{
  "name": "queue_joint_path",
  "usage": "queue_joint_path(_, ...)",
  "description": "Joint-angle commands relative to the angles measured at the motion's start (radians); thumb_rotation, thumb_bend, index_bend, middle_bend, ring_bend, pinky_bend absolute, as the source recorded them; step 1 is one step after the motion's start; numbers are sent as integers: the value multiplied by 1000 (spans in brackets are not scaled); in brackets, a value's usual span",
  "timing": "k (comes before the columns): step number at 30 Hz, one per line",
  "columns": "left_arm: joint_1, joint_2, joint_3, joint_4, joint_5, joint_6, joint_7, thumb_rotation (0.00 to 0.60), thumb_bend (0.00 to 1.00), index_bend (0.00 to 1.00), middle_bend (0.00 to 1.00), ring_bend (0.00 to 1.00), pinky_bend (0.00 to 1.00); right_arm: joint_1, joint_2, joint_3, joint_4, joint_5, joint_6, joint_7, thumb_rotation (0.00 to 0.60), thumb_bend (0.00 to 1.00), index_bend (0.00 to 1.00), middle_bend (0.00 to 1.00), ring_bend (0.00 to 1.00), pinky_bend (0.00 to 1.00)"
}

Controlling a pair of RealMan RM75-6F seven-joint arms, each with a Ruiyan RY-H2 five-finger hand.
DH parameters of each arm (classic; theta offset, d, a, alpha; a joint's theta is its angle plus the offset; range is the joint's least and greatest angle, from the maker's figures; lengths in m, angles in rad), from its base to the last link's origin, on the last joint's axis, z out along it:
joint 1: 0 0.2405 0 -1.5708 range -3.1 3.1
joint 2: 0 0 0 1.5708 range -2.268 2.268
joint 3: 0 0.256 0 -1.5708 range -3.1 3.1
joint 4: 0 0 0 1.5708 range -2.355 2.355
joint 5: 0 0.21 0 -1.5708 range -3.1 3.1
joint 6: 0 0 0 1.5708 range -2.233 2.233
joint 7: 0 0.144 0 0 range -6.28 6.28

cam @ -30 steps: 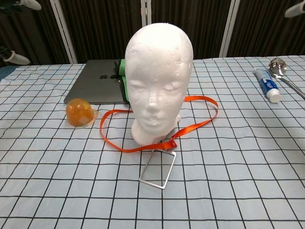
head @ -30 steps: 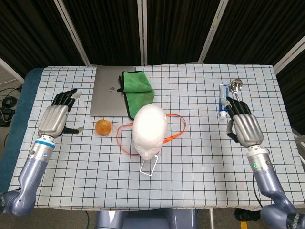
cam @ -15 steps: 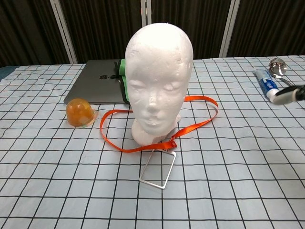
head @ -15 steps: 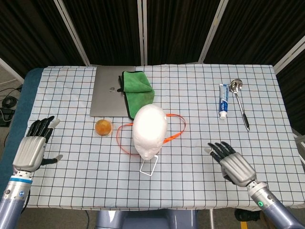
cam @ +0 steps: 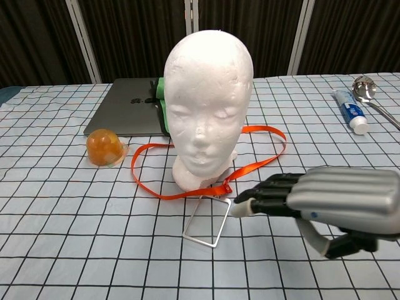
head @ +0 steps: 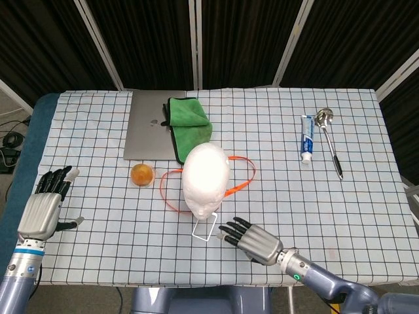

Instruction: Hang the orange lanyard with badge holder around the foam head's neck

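Note:
The white foam head [head: 205, 180] [cam: 208, 106] stands upright mid-table. An orange lanyard [head: 246, 175] [cam: 262, 159] lies in a loop on the cloth around its base. The clear badge holder [head: 205, 230] [cam: 206, 220] lies flat in front of the head, clipped to the lanyard. My right hand [head: 254, 240] [cam: 331, 200] hovers low just right of the badge holder, fingers stretched toward it, holding nothing. My left hand [head: 44, 208] hovers open near the table's left edge, far from the head, and shows only in the head view.
A grey laptop [head: 147, 133] [cam: 125, 115] with a green cloth [head: 188, 121] on it lies behind the head. An orange jelly cup [head: 142, 174] [cam: 104, 147] sits left of the head. A toothpaste tube [head: 307, 146] [cam: 350, 112] and a spoon [head: 329, 140] [cam: 369, 94] lie at the right.
My right hand swept from the right side by the toothpaste down to the front, beside the badge holder. My left hand drew back toward the left front edge.

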Motion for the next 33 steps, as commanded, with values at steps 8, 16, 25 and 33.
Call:
queue_joint_path(8, -6, -9, -33, 33, -47, -55, -14, 600, 0, 0, 0, 0, 0, 101, -212, 74, 113, 66, -115, -101, 600, 1000, 88, 123, 119, 149)
queue_joint_path(16, -2, -13, -42, 34, -52, -72, -11, 600, 0, 0, 0, 0, 0, 125, -271, 91, 139, 115, -134, -138, 600, 1000, 90, 124, 122, 150)
queue_joint_path(25, 2, -9, -41, 21, -42, -88, -9, 600, 0, 0, 0, 0, 0, 127, -264, 76, 139, 155, -144, -169, 600, 1000, 121, 168, 161, 173)
queue_joint_path(33, 4, -14, -47, 23, -37, -94, -2, 600, 0, 0, 0, 0, 0, 135, -237, 43, 112, 154, -154, -169, 600, 1000, 150, 194, 183, 214)
